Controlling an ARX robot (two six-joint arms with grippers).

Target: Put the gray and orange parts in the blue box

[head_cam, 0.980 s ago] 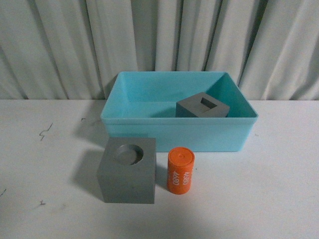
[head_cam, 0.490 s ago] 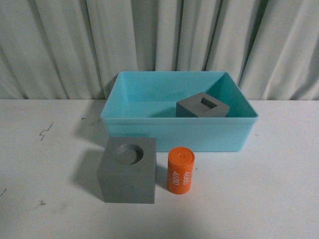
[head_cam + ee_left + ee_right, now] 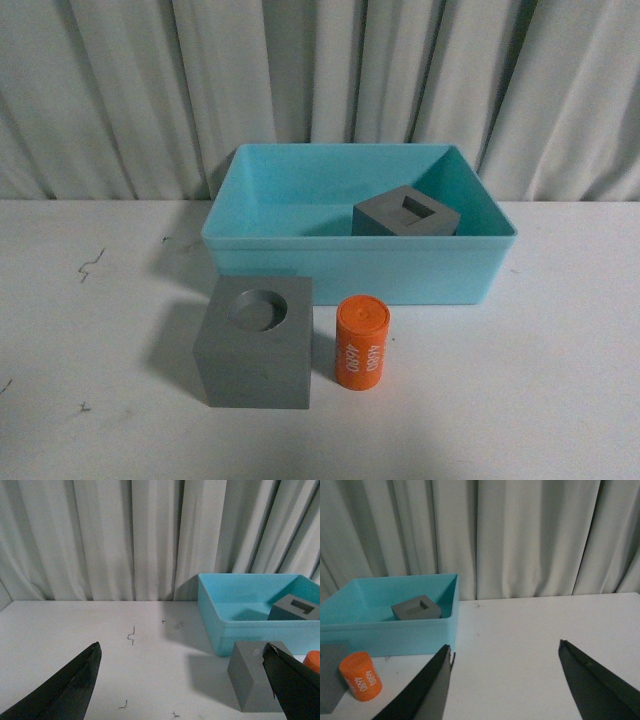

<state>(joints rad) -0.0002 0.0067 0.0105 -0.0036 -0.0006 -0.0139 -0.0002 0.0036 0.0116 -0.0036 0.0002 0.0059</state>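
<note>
The blue box [image 3: 350, 268] stands at the middle back of the white table. The gray cube with the rectangular recess [image 3: 405, 214] lies inside it at the right. The gray cube with the round recess [image 3: 255, 345] stands on the table in front of the box, with the orange cylinder [image 3: 361, 342] marked "4680" upright just to its right. Neither gripper shows in the front view. My left gripper [image 3: 181, 645] is open over bare table, left of the round-recess cube [image 3: 257, 682]. My right gripper [image 3: 506, 648] is open over bare table, right of the box [image 3: 395, 630] and the cylinder [image 3: 361, 676].
A gray pleated curtain [image 3: 320, 80] hangs close behind the table. Small dark marks [image 3: 92, 263] lie on the table's left part. White tabletop [image 3: 560, 370] extends on both sides of the box.
</note>
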